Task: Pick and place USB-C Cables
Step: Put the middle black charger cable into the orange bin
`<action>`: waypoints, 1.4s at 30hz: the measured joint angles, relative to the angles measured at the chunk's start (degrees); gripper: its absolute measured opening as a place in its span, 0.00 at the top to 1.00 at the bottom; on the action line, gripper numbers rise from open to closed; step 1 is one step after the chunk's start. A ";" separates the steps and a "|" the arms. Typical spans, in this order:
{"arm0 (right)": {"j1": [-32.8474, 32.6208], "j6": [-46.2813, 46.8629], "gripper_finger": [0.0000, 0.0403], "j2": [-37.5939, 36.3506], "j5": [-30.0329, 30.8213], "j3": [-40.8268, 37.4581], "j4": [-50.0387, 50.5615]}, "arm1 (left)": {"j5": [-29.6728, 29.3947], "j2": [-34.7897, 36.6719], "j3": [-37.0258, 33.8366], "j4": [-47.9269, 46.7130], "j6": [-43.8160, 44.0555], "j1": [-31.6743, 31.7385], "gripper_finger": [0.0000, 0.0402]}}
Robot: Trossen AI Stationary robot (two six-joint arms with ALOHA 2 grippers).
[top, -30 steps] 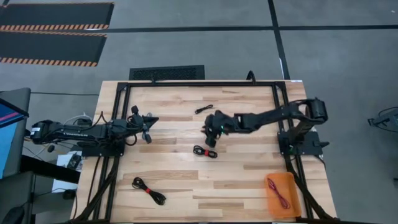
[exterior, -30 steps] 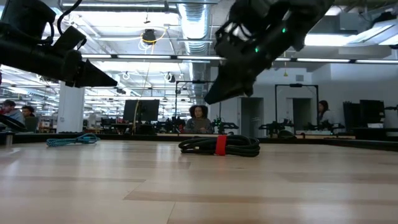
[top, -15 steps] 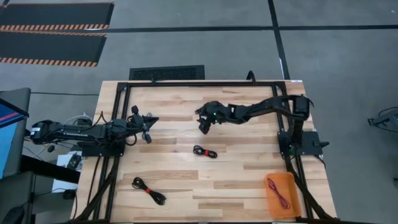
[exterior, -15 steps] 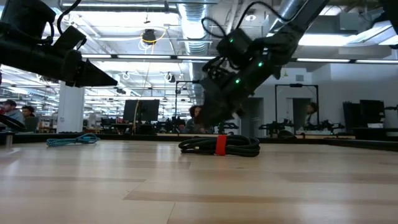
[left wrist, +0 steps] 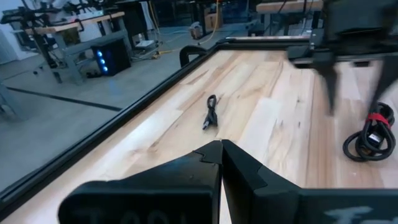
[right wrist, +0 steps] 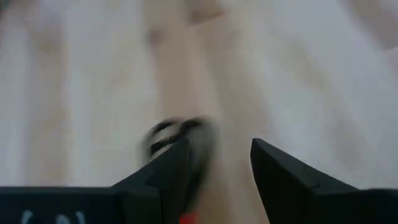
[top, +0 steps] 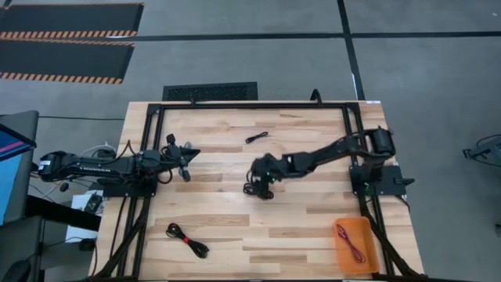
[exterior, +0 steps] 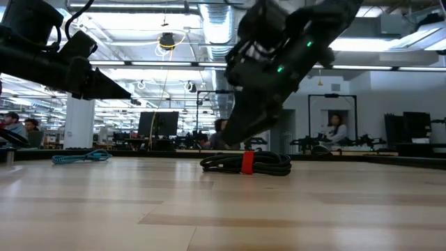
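A little lower than a moment ago, the right gripper (top: 254,186) now hangs over the black-and-red cable coil (exterior: 245,163), fingers (right wrist: 283,177) parted and empty. This looks like the approach step; next it must descend and straddle the coil. The left gripper (left wrist: 221,152) waits pinched shut. Around lie pale wooden table (top: 297,227), an orange tray (top: 354,244), and a workshop behind.

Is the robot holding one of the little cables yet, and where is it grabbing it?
Nothing is held. The right gripper is open above the black coiled cable with the red tie. The left gripper waits shut at the table's left side.
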State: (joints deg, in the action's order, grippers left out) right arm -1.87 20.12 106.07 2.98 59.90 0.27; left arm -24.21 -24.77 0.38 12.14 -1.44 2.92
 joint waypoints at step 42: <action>-10.95 16.25 0.96 2.62 10.68 22.89 46.22 | 10.95 0.04 0.00 6.14 1.12 0.00 1.00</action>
State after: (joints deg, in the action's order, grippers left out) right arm -12.81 36.37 108.68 13.66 82.79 46.50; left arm -13.26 -24.73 0.38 18.28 -0.32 2.92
